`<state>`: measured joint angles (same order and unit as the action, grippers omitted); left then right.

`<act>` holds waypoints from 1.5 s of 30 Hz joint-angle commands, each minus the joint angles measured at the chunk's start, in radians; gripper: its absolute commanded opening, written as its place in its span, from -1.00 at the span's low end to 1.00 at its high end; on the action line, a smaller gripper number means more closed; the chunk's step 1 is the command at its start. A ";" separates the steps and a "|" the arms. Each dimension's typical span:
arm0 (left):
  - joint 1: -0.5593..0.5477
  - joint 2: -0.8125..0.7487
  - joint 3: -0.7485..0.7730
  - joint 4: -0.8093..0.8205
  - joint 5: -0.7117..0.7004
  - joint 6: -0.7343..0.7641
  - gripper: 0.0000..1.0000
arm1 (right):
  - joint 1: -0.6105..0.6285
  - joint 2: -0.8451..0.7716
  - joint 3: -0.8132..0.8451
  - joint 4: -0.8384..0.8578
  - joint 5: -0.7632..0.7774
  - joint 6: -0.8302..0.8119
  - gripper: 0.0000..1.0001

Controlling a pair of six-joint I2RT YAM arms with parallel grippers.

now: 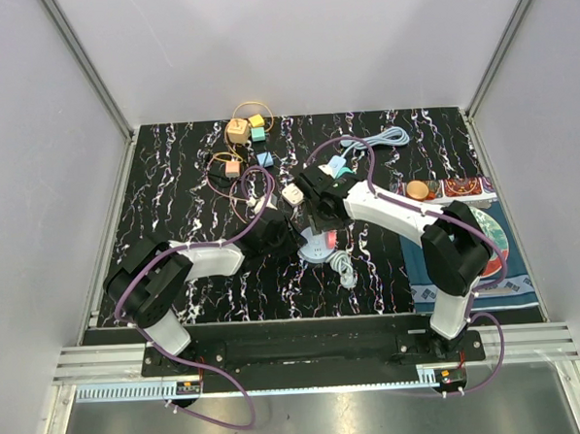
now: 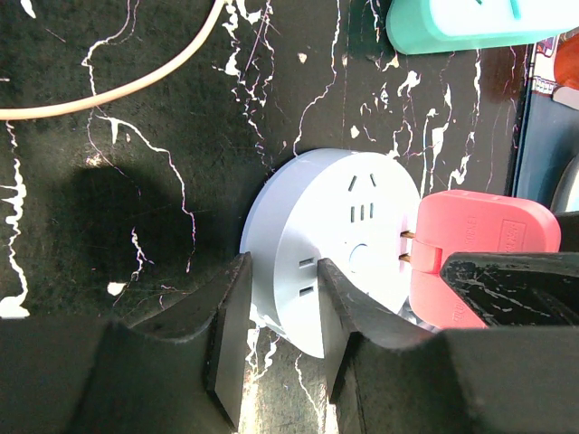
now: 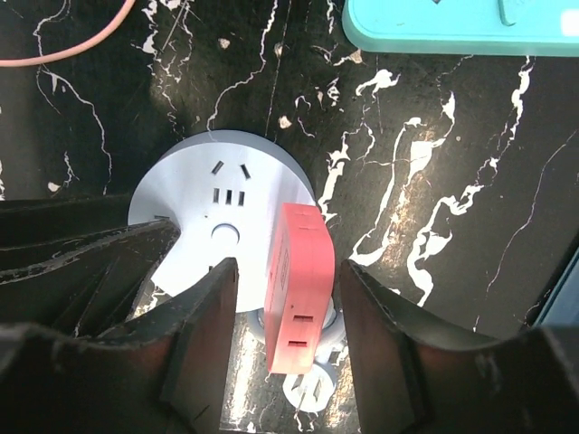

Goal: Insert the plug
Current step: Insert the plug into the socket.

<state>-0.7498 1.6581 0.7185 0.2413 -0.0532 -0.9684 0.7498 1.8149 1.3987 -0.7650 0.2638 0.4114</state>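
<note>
While the left arm reaches in low across the table [image 1: 172, 184], a cream cable [image 2: 109, 90] curves over the dark marble behind it. The left gripper [image 2: 282, 303] has its jaws narrow and closed on the near edge of the socket [image 2: 335, 217]. One finger is against the side wall and the other lies on the top face, beside a pair of slots.

The socket is a pale round disc lying flat near the middle of the table, face up, with a button at its centre. On the right part of that face stands the plug [image 3: 298, 280], red and boxy. The left wrist view shows its two brass prongs bare between the plug body and the socket, so it is not pressed home. Whether the prong tips are inside slots cannot be told.

The right gripper [image 3: 288, 303] comes down over the plug with a finger on each side. Its jaws are wider than the plug, with a clear gap on one side and the other finger just beside the plug or touching it.

Behind the socket and apart from it lies a teal strip [image 3: 461, 23]. At the right edge of the table, under the right arm, is a blue mat [image 1: 473, 266].
</note>
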 commanded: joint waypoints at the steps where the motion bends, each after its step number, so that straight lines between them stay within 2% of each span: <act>1: -0.011 0.029 0.004 -0.073 -0.030 0.027 -0.30 | -0.013 0.021 0.037 -0.049 0.025 0.032 0.07; 7: -0.014 0.032 0.007 -0.073 -0.027 0.027 -0.30 | -0.023 0.049 0.031 -0.068 -0.011 0.037 0.01; 14: -0.017 0.034 0.010 -0.076 -0.028 0.027 -0.30 | -0.023 0.069 0.029 -0.066 -0.023 0.037 -0.28; 18: -0.017 0.032 0.009 -0.076 -0.030 0.025 -0.30 | -0.024 0.078 0.025 -0.060 -0.037 0.038 -0.51; 19: -0.017 0.032 0.010 -0.077 -0.030 0.025 -0.30 | -0.024 0.080 0.020 -0.059 -0.038 0.038 -0.69; 22: -0.017 0.032 0.009 -0.077 -0.030 0.023 -0.30 | -0.024 0.080 0.003 -0.051 -0.034 0.037 -0.99; 37: -0.017 0.037 0.007 -0.083 -0.031 0.011 -0.35 | -0.059 0.069 -0.205 0.058 -0.023 0.047 -0.99; 45: -0.019 0.031 0.006 -0.085 -0.031 0.007 -0.36 | -0.072 0.100 -0.237 0.072 -0.043 0.044 -1.00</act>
<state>-0.7582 1.6585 0.7246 0.2348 -0.0616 -0.9695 0.7055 1.8141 1.2484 -0.6231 0.2020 0.4686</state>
